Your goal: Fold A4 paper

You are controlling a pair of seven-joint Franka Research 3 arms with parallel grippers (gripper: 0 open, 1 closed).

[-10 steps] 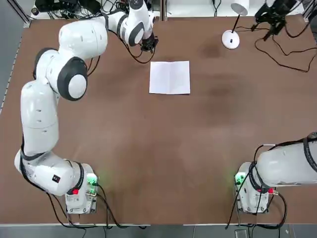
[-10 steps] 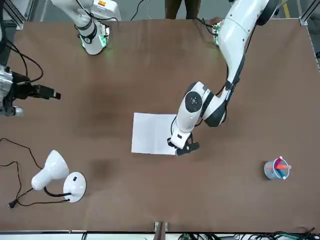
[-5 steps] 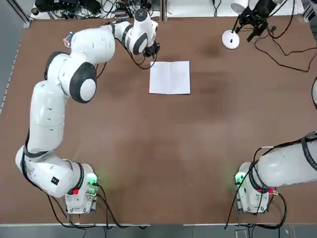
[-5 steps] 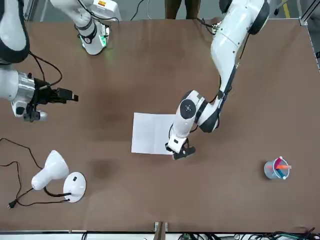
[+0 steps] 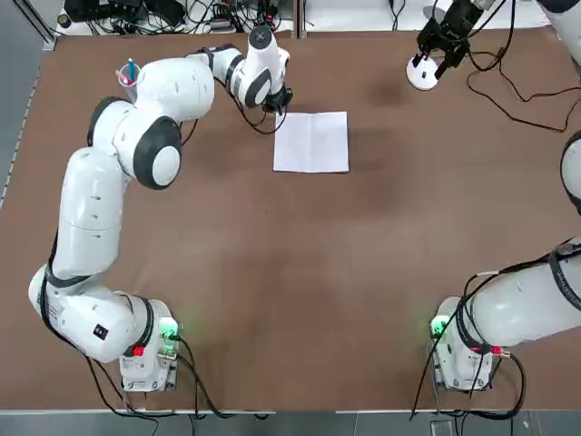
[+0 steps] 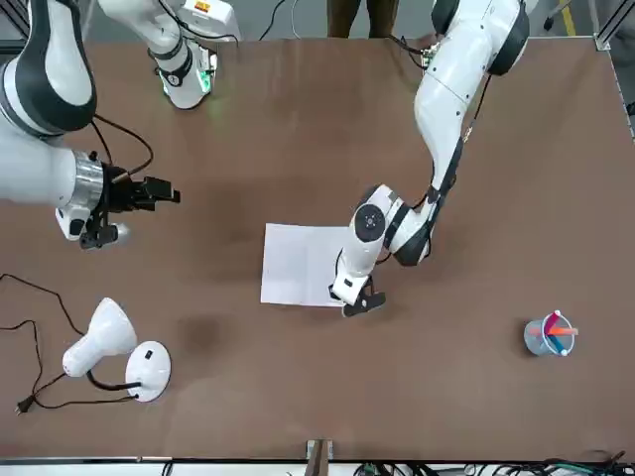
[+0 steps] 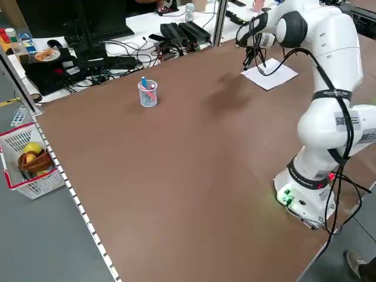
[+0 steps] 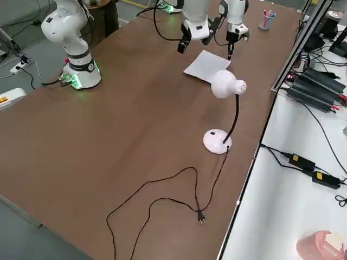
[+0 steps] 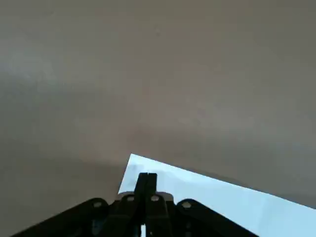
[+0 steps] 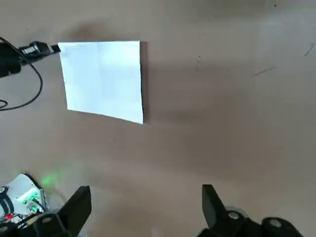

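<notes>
One fold looks done, as a judgement: the thin white rectangular A4 paper [image 5: 311, 142] lies flat on the brown desk [image 5: 300, 272] at roughly half-sheet shape, with a faint centre line across it. Whether more folds are wanted cannot be told from the task; left to do would be a further fold or a crease press, if any.

Near side of the paper: both arm bases, nothing else on the desk there.

Left tool [image 6: 357, 300] sits at the paper's far corner on the robot's left, fingers pressed together, tips pointing down at the corner edge. In the left wrist view the closed fingers [image 9: 146, 185] overlap the sheet's corner; touching or just above, cannot tell. No paper is pinched as far as seen. Left arm is stretched long across the desk, elbow bent out to the paper's left.

Right tool [image 6: 164, 191] hangs above the desk, well apart from the paper on the robot's right, jaws spread wide and empty, near the round white lamp base [image 5: 422, 73] of the white desk lamp [image 6: 99, 342].

Far from the paper on the robot's left: small clear cup with pens [image 6: 548, 334].
</notes>
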